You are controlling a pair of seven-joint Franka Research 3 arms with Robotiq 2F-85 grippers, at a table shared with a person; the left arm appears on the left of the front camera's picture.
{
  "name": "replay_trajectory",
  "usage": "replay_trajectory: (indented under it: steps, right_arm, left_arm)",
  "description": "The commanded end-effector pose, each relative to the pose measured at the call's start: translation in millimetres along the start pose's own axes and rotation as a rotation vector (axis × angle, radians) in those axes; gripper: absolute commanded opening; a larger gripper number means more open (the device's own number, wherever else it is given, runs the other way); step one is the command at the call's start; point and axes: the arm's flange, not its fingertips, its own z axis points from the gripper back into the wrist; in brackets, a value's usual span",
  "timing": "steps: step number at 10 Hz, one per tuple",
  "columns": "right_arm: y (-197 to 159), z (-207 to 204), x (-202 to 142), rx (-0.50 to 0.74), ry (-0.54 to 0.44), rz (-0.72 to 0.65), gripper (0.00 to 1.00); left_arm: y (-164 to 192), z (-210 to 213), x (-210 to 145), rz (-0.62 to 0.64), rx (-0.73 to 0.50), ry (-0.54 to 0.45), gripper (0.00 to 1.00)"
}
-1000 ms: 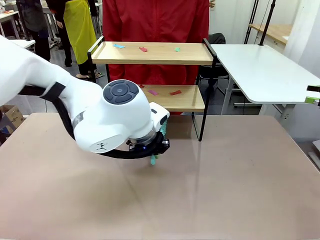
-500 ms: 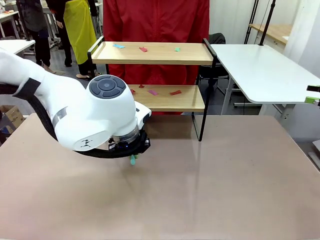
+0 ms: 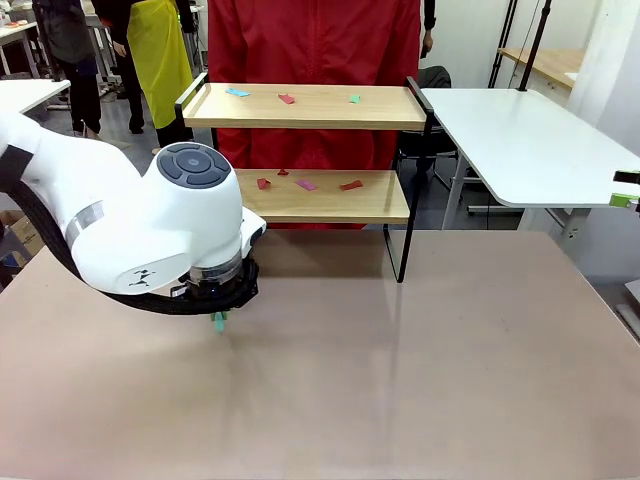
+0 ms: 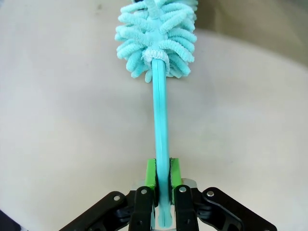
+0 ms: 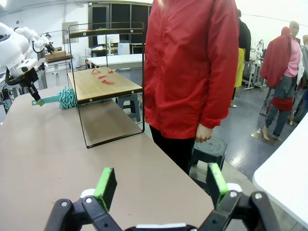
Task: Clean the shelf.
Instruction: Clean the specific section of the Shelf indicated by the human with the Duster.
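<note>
The shelf stands at the table's far edge, with small paper scraps on its top board and on its lower board. In the left wrist view my left gripper is shut on the thin handle of a teal duster, whose fluffy head hangs over the bare tabletop. In the front view the left arm hovers low over the table, left of and in front of the shelf, with a teal tip showing under the wrist. My right gripper is open with nothing in it.
A person in a red jacket stands just behind the shelf. A white side table stands apart from the shelf, behind it and to the right. The brown table spreads wide to the right of the left arm. Other people stand farther back.
My left arm has swung to the left across the table, carrying the duster with it. The shelf and its scraps have not moved.
</note>
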Motion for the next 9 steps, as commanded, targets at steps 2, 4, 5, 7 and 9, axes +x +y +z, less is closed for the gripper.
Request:
replay_trajectory:
  steps: [2, 4, 5, 7, 9]
  right_arm:
    - [2, -2, 7, -0.011, 0.027, -0.011, 1.00]
    - [2, -2, 7, -0.011, 0.027, -0.011, 1.00]
    - [2, -2, 7, -0.011, 0.027, -0.011, 1.00]
    - [2, -2, 7, -0.011, 0.027, -0.011, 1.00]
    - [2, -2, 7, -0.011, 0.027, -0.011, 1.00]
  left_arm:
    - [2, 10, -5, -0.004, -0.004, -0.053, 0.14]
    - [-2, 9, -1, -0.009, 0.000, -0.020, 0.14]
    - [-2, 9, -1, -0.009, 0.000, -0.020, 0.14]
    - [-2, 9, -1, -0.009, 0.000, -0.020, 0.14]
    - [0, 20, -4, -0.031, -0.051, -0.084, 0.14]
